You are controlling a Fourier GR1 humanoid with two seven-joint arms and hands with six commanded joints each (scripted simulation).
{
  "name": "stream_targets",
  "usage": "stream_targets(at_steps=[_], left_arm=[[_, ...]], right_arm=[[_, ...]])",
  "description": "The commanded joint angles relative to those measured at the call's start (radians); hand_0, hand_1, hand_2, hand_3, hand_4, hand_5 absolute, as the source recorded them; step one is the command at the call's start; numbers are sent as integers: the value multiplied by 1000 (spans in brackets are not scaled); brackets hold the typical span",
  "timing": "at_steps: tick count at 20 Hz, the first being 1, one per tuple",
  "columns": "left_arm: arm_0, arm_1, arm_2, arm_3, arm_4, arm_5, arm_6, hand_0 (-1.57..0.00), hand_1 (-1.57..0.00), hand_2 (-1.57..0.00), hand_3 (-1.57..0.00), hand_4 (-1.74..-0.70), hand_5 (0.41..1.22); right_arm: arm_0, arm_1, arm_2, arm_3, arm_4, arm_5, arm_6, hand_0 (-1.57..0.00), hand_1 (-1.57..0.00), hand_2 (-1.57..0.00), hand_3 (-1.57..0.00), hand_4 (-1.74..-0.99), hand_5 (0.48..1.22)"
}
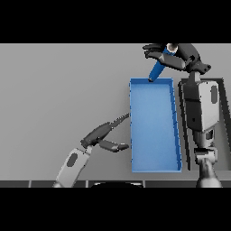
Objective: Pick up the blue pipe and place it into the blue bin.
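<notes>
The blue pipe (159,67) hangs tilted above the far rim of the blue bin (133,135), its lower end pointing at the bin's far edge. My right hand (178,57) is curled round the pipe's upper end, beyond the bin's far right corner. The bin is a long rectangular tray lying right of the table's middle, with nothing inside it that I can see. My left hand (104,134) is open just left of the bin's left wall, fingers stretched toward it, holding nothing.
A dark frame or tray (222,90) lies on the table right of the bin, mostly hidden under my right forearm. The grey table stretches wide to the left of the bin.
</notes>
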Motion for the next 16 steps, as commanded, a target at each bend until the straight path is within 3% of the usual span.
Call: stream_targets(at_steps=[1, 5, 13, 14, 16], left_arm=[[-3, -3, -2, 4, 3, -4, 7, 1, 1, 1, 1, -865, 419], [10, -16, -9, -11, 6, 3, 18, 1, 1, 1, 1, -877, 422], [29, -9, -15, -22, 3, 0, 23, 1, 1, 1, 1, -888, 422], [38, -9, -20, -31, 6, -4, 27, 1, 1, 1, 1, -887, 420], [32, -9, -21, -32, -1, 2, 25, 1, 1, 1, 1, -885, 420]], right_arm=[[30, 7, 10, -13, 12, -3, 12, -1571, -1571, -1571, -1571, -1741, 1221], [175, 6, 9, -25, 63, 1, 40, -1571, -1571, -1571, -1571, -1741, 1221], [379, 37, 49, -152, 193, -151, 226, -1571, -1571, -1571, -1521, -1741, 1221], [403, 38, 63, -163, 214, -166, 227, -1571, -1571, -1571, -1255, -1741, 1221], [423, 35, 103, -143, 276, -186, 227, -1571, -1571, -1571, -1024, -1741, 1221]])
